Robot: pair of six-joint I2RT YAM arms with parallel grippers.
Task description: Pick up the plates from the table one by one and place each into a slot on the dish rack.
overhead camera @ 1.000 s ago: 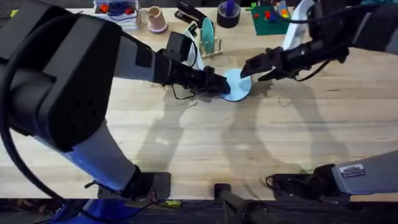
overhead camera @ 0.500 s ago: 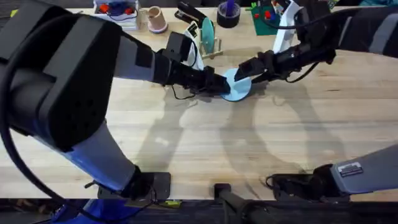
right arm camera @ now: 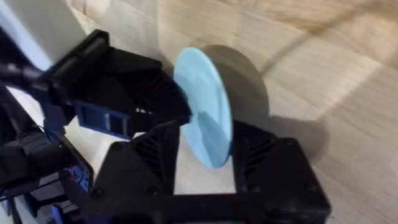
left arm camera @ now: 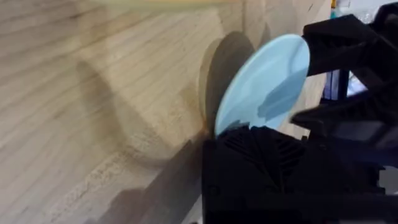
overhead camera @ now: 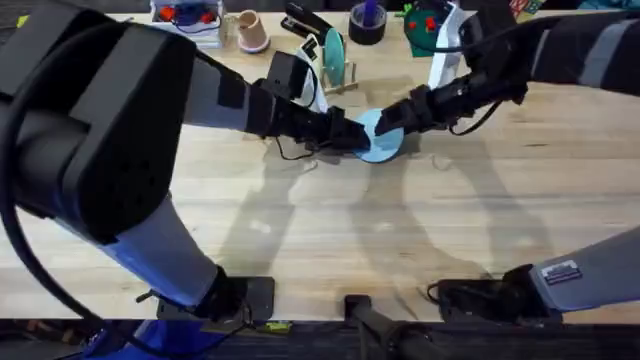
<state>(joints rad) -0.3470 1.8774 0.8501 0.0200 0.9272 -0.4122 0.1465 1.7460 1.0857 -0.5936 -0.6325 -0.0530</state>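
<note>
Black fingers of left gripper [overhead camera: 352,137] clamped on edge of light blue plate [overhead camera: 381,137], held tilted just above table [overhead camera: 330,235]. Right gripper [overhead camera: 392,119]: jaws apart, straddling plate's opposite rim, w/ pads either side. Both meet mid-table, near front of dish rack [overhead camera: 343,76], where teal plate [overhead camera: 333,55] stands upright in a slot.

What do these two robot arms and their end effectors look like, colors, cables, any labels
Both arms are black with grey link sections and black bases. The left end effector and right end effector have blocky black fingers with ribbed, triangular patterning. Thin black cables run along both arms, and the right arm carries a white label near its base.
</note>
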